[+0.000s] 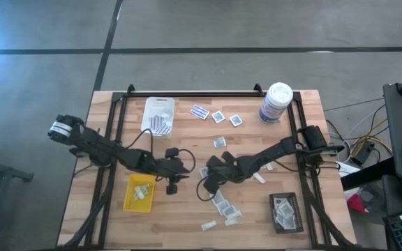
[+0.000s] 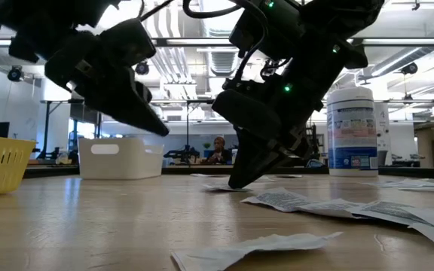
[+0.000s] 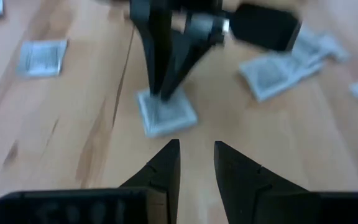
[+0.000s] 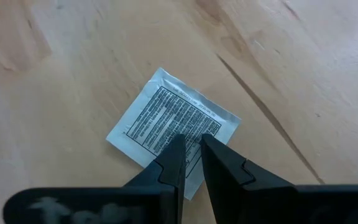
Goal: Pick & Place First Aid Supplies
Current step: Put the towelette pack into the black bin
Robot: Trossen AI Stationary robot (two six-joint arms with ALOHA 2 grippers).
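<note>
The first aid supplies are small flat packets scattered over the wooden table; one white square packet [image 4: 166, 112] with printed text lies flat near the table's middle. My right gripper [image 4: 191, 142] stands on it, its fingers a narrow slit apart. My left gripper [image 3: 196, 152] is open and hangs clear of the table [image 2: 159, 128], just left of that packet [image 3: 166, 115], pointing at it with nothing between its fingers. More packets lie at the back [image 1: 218, 116] and in a cluster at the front [image 1: 223, 204]. My right gripper's two fingertips [image 4: 178, 146] rest on the packet's printed face [image 4: 188, 127], toward one corner of it. They come from above, slanting down from the table's right side. Nothing is pinched between them. The packet lies flat on the table.
A white tray [image 1: 159, 115] stands at the back left, a yellow tray [image 1: 139, 192] at the front left and a black tray [image 1: 285, 213] holding packets at the front right. A tall white canister [image 1: 276, 102] stands at the back right. The two grippers are close together.
</note>
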